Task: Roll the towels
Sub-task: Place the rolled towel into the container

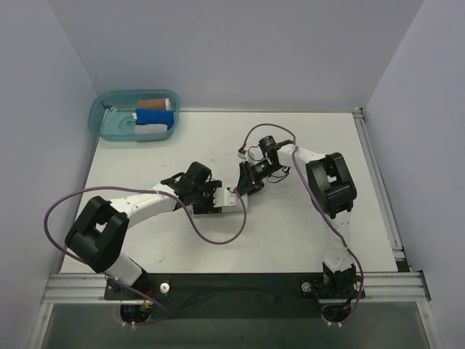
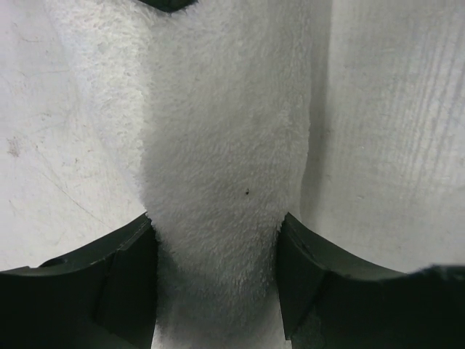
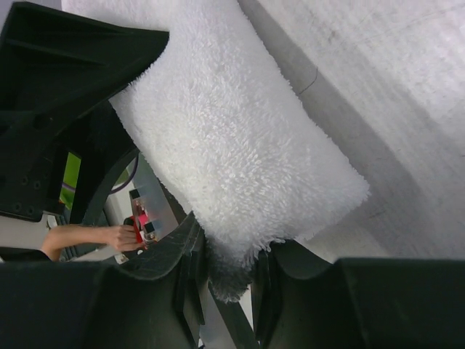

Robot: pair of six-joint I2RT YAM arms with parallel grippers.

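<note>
White towel (image 1: 227, 202) lies mid-table, well apart from the blue bin (image 1: 102, 123), off to the bin's near-right; both arms meet over it, so little of it shows from the top view; left gripper (image 1: 211, 200) is on the towel's bin-ward side, right gripper (image 1: 238, 190) on the side away from the bin, the two just beside each other

Left wrist view: towel (image 2: 225, 145) runs as a thick fuzzy band up the middle of the frame, bare table (image 2: 58, 145) to either side; left gripper (image 2: 218, 280) straddles it, both dark fingers (image 2: 123, 283) pressed against the cloth, jaws closing on the towel, cloth bunched narrower between them

Right wrist view: towel (image 3: 240, 145) reads as a plump roll or fold lying on the table (image 3: 392, 87), long axis slanting across the frame; right gripper (image 3: 225, 280) has its jaws closed on the near end, a tuft of cloth pinched between the fingers (image 3: 185, 269); left gripper (image 3: 65, 80) sits at the roll's other end, touching it

Bin sits at the table's far-left corner; inside it a brown towel (image 1: 155, 103), a blue towel (image 1: 154, 116) just beside it, and a white roll (image 1: 149, 130) next to the blue one; too small to tell its cloth; purple cable (image 1: 218, 238) loops from the left arm across the table, on the bin's near-right
</note>
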